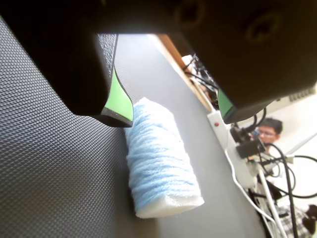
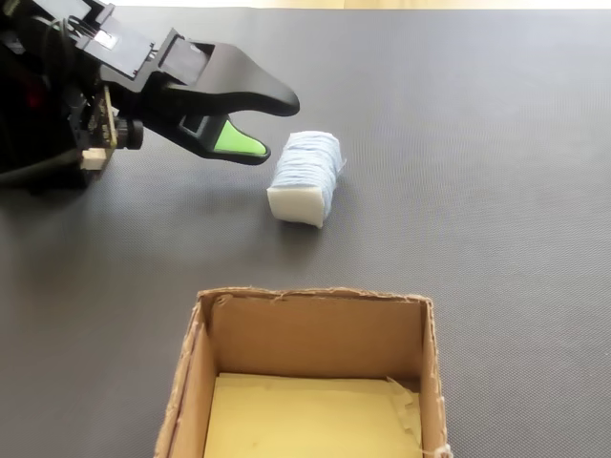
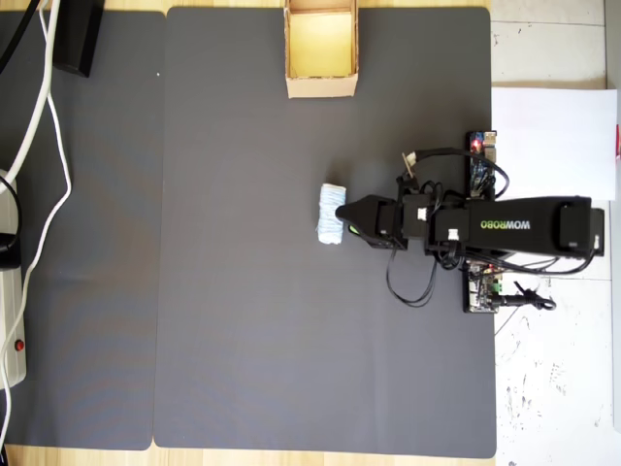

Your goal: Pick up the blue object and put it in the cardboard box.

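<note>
Blue object, a small pale-blue and whitish roll of wound yarn [image 2: 306, 177], lies on its side on the dark grey textured mat [image 2: 496, 143], free of any grip. We see it in the overhead view [image 3: 331, 214] near the middle of the mat, well apart from the small square tan cardboard box with low walls and yellowish inside [image 3: 321, 85], which sits at the mat's top edge there. In the fixed view the box [image 2: 310, 329] is at the bottom, nearer the camera than the roll, and holds nothing (only its yellow floor shows).

Black gripper with green pads [image 2: 278, 126] hovers just beside the roll, to its left in the fixed view, not touching it. We read the fingers as apart: the wrist view shows the gripper [image 1: 176, 115] with one tip over the roll's far end and the other off to the right, a wide gap between them. The roll [image 1: 161, 161] lies below and between them on the mat.

Overhead view: black arm body [image 3: 505, 226] reaches in from the right.
</note>
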